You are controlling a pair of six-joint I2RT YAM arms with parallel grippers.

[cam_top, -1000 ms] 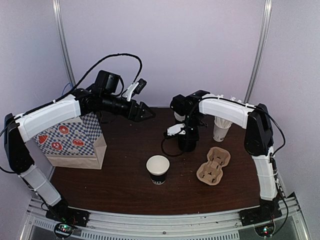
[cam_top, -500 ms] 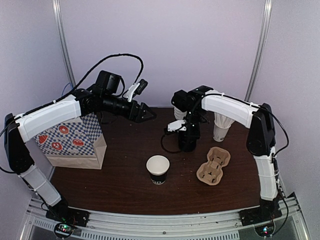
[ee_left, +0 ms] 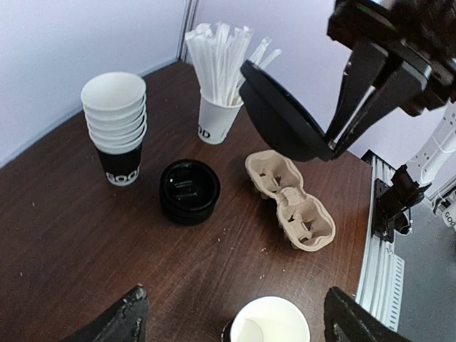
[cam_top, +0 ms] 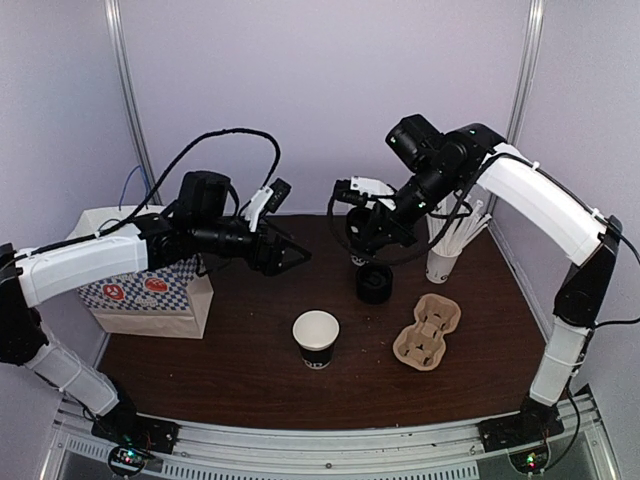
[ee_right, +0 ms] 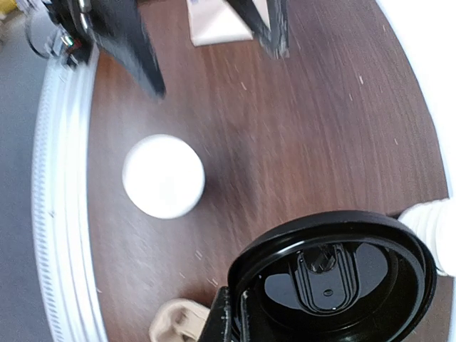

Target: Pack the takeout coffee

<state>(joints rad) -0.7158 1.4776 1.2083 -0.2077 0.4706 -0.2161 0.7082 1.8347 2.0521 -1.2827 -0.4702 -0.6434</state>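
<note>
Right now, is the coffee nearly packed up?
Not nearly. Nothing looks finished yet. In hand: the right gripper holds one black sip lid up in the air. Left to do: the paper cup stands open on the table with no lid, outside the cardboard cup carrier and the paper bag. The left gripper is open and holds nothing.

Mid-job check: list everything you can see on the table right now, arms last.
coffee cup: one, black, white inside, no lid, front centre of the table
sip lid: one, black, in the air
lid stack: one, black, behind the coffee cup
cup stack: one, black and white, back centre
straw cup: one, white, back right
carrier: one, tan, right of the coffee cup
paper bag: one, brown with blue-white check, left
left gripper: open, above the table
right gripper: shut on the sip lid
</note>
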